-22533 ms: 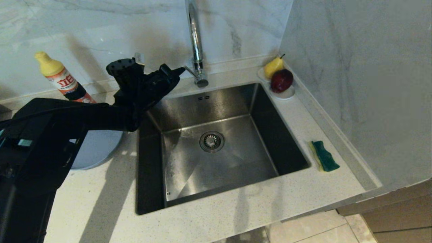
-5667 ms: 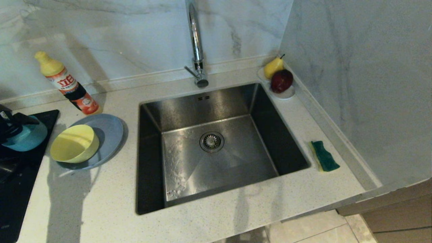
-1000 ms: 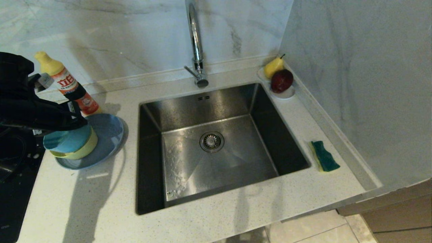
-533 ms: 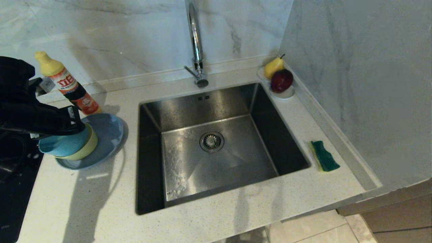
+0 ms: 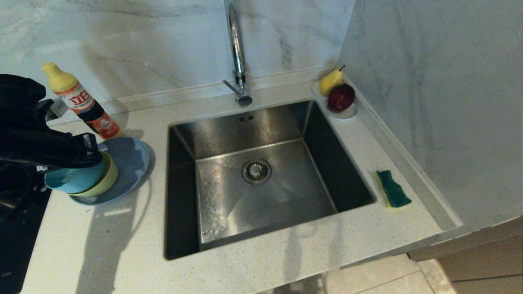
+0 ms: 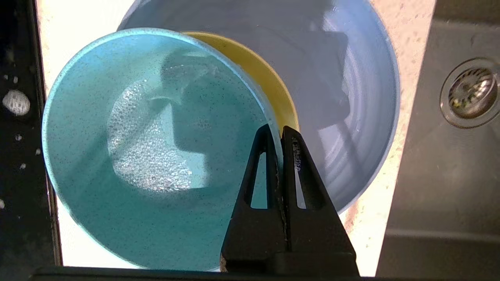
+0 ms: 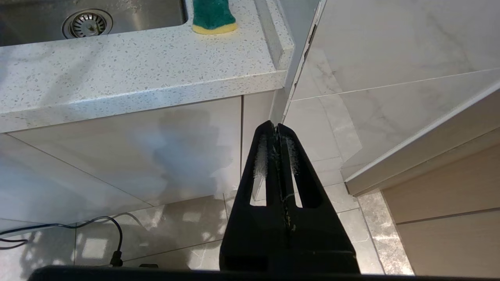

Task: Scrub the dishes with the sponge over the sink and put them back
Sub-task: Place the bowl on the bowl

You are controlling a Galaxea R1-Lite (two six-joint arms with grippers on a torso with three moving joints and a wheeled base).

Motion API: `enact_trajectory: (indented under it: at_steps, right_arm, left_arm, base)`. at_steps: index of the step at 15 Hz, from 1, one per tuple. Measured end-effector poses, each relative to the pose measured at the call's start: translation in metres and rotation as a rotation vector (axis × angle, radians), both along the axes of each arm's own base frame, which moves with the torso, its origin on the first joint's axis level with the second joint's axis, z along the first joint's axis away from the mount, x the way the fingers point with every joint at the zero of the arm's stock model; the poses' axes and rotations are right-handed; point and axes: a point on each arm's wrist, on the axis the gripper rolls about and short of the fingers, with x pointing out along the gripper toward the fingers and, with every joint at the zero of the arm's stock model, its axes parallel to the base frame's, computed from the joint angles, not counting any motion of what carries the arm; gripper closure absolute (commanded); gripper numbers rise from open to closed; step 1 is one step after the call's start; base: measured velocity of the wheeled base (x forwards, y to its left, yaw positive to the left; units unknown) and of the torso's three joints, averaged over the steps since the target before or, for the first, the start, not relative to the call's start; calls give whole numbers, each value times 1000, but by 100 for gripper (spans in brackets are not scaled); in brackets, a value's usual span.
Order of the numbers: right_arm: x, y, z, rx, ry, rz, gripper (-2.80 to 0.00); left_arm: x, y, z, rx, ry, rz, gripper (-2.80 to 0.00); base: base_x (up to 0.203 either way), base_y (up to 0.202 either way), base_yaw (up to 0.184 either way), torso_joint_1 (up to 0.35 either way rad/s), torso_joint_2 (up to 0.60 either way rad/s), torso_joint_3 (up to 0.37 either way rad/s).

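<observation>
Head view: left gripper (image 5: pixel 94 152) is pinching the teal bowl (image 5: pixel 71 179) by its rim, left of the sink (image 5: pixel 261 175); teal bowl is sitting in the yellow bowl (image 5: pixel 104 183) on the grey-blue plate (image 5: pixel 130 163); sponge (image 5: pixel 393 189) is lying right of the sink.
Left wrist view: fingers (image 6: pixel 265 156) are clamping the teal bowl's rim.
Right wrist view: right gripper (image 7: pixel 276 130) is hanging with its jaws together, below the counter edge (image 7: pixel 136 93).

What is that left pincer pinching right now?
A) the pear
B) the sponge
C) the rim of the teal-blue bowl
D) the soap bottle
C: the left pincer is shut on the rim of the teal-blue bowl, above the yellow bowl on the grey-blue plate.
</observation>
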Motion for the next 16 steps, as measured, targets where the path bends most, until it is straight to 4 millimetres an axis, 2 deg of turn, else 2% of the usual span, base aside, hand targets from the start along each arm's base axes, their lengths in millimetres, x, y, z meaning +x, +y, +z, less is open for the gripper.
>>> enact_trajectory:
  at_steps: [8,9,13,16]
  right_arm:
    - [0,0,0,0,0,0,0]
    - [0,0,0,1,0,0,0]
    - [0,0,0,1,0,0,0]
    - [0,0,0,0,0,0,0]
  left_arm:
    - [0,0,5,-6,-32,2,0]
    - [-1,0,3,-3,-27,3,-280]
    - [-1,-1,-2,-8,-11,-2,-280]
    - [1,0,9,-16,-65,6,-280]
  base:
    - [0,0,0,0,0,0]
    - [0,0,0,0,0,0]
    - [0,0,0,0,0,0]
    - [0,0,0,0,0,0]
